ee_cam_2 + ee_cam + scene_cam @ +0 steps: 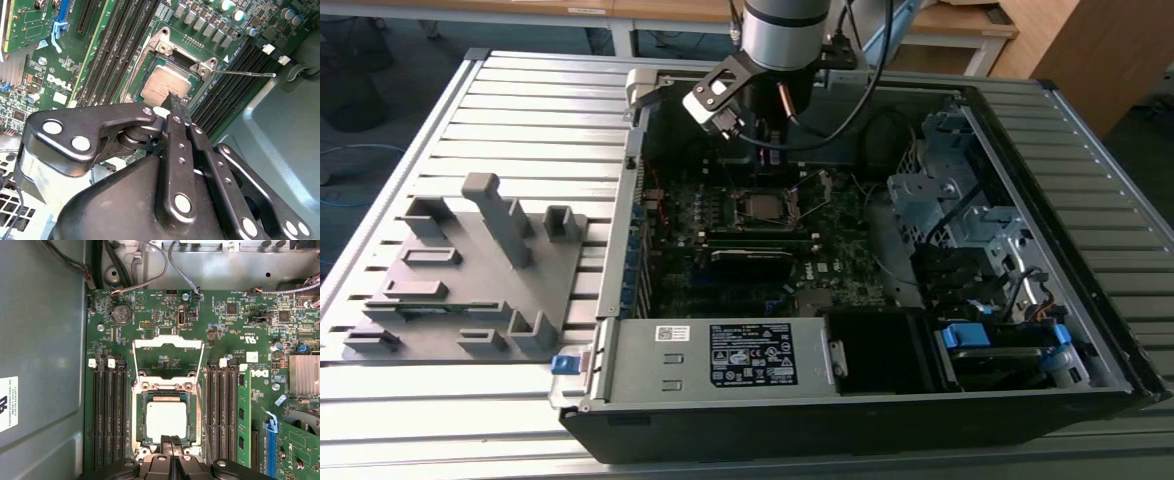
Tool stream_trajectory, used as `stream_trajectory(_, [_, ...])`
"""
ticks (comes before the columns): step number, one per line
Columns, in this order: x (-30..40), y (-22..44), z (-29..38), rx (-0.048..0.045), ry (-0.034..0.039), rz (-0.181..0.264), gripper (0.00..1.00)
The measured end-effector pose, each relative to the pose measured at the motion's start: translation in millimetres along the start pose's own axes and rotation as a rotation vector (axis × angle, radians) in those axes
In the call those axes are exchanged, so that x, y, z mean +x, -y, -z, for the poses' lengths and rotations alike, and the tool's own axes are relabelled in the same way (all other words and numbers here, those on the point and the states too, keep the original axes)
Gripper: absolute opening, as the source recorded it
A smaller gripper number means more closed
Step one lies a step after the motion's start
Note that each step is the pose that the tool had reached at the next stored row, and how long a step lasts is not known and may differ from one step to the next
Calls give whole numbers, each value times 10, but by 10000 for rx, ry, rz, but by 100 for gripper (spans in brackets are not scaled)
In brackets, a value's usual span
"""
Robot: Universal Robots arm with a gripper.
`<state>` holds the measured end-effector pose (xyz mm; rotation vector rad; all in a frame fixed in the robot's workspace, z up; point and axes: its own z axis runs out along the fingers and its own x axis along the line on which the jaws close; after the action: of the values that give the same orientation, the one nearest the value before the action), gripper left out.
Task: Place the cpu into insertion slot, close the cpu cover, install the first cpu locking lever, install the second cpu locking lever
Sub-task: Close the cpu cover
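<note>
Open black computer case (854, 428) on ribbed grey metal surface (520, 100); wooden desks (961, 22) behind.
Clenched black fingers (166, 445) at the edge of the pale square cpu (166, 417), seated in the silvery-rimmed insertion slot (143, 412); thin silvery cpu cover (168, 342) raised.

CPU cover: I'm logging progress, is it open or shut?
Open: the cpu cover lies flipped back off the insertion slot, leaving the cpu bare.

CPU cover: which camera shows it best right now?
First wrist view: the cpu cover appears head-on as a whole frame, swung open beyond the cpu. The second wrist view gives an oblique glimpse; the exterior view shows it far off below the arm.
</note>
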<state>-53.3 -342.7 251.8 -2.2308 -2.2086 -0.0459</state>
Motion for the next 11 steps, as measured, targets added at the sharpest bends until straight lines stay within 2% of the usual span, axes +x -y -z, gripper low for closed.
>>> stream_trajectory(11, [0,0,11,1,1,0,10])
